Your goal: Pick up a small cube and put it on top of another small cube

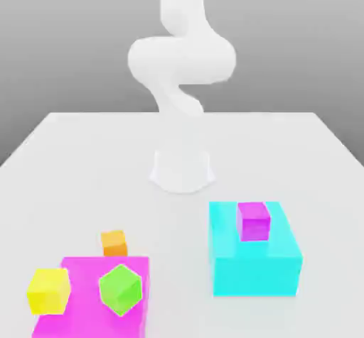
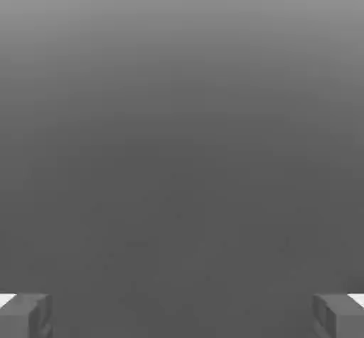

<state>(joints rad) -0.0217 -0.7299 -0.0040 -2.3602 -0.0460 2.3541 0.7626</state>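
The tabletop [image 1: 85,159] was seen spread wide and white, with the arm [image 1: 181,60] reared up at its far side, well away from everything. In the hand view the pincer [image 2: 182,315] was found spread wide apart, nothing between its fingertips [image 2: 25,315], aimed at blank grey. So a long descent was judged to be needed, and a misaligned approach was the first risk.

Next, the big cyan block [image 1: 254,258] on the exterior view's right, a small purple cube [image 1: 254,221] sitting on its top. The big magenta block [image 1: 92,308] on the exterior view's left carried a green cube [image 1: 120,289], lying flat but turned with a corner toward the camera, so a slipping grasp was feared there. A yellow cube [image 1: 48,290] was seen against the magenta block's edge; whether it rested on top could not be told. A small orange cube [image 1: 114,243] lay just behind the magenta block.
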